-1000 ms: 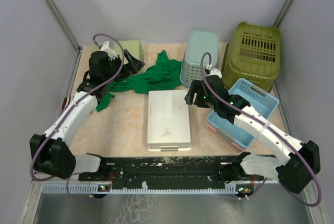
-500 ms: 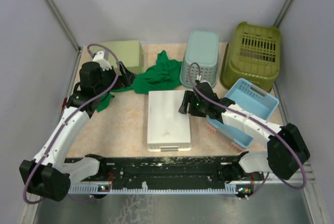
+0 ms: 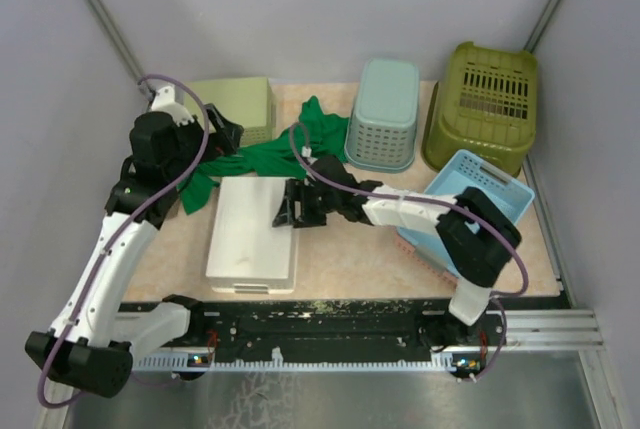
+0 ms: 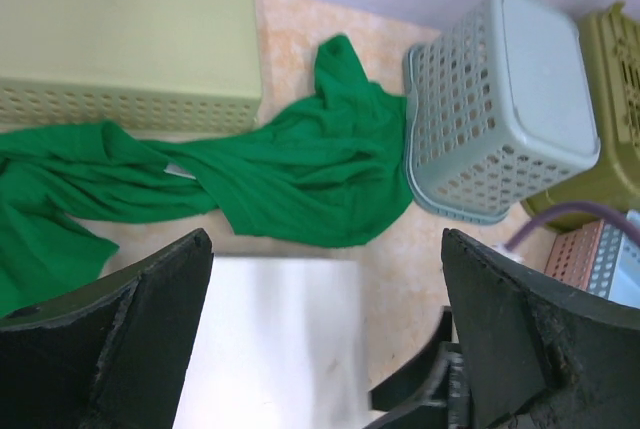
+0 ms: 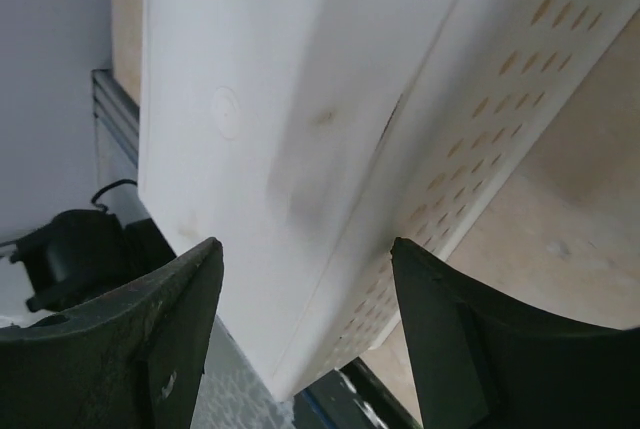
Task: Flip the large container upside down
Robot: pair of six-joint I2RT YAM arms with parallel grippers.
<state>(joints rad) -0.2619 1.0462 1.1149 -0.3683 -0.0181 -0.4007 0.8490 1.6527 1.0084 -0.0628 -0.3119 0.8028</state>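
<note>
Large container (image 3: 485, 99): olive-green tub at upper right of the overhead view, slotted bottom facing up, well apart from both arms; white perforated bin (image 3: 250, 234), lower left of centre; green cloth (image 3: 275, 154), just above the bin in frame; left gripper (image 3: 222, 134), jaws spread wide and empty over the cloth; right gripper (image 3: 289, 207), jaws parted astride the bin's edge, grasp not discernible.

The large container (image 3: 483, 104) stands in the table's (image 3: 350, 269) back right corner, a mesh basket (image 3: 384, 114) just left of it, a cloth (image 3: 280, 149) further left.
</note>
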